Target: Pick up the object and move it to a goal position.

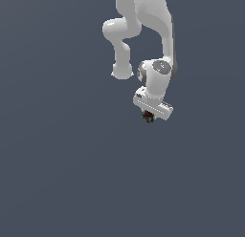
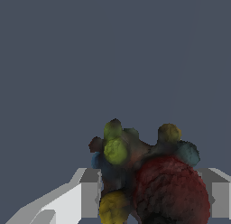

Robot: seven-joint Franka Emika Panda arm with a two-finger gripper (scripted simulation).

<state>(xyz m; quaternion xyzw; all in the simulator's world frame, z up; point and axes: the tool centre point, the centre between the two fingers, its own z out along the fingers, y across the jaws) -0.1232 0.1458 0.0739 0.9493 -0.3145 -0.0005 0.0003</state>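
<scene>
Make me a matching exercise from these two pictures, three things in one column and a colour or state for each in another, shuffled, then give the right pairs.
Column one:
1. the object
2. the gripper
3. the arm

Column two:
A. white, reaching down from the top of the exterior view
B. dark and lumpy, with red, yellow, green and blue lumps
C. jaws on either side of the cluster, closed on it

Pairs: 1-B, 2-C, 3-A

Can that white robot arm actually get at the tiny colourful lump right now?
Probably yes. In the wrist view the lumpy cluster sits between the gripper's two fingers, with nothing else in the way. Whether they press on it is unclear.
</scene>
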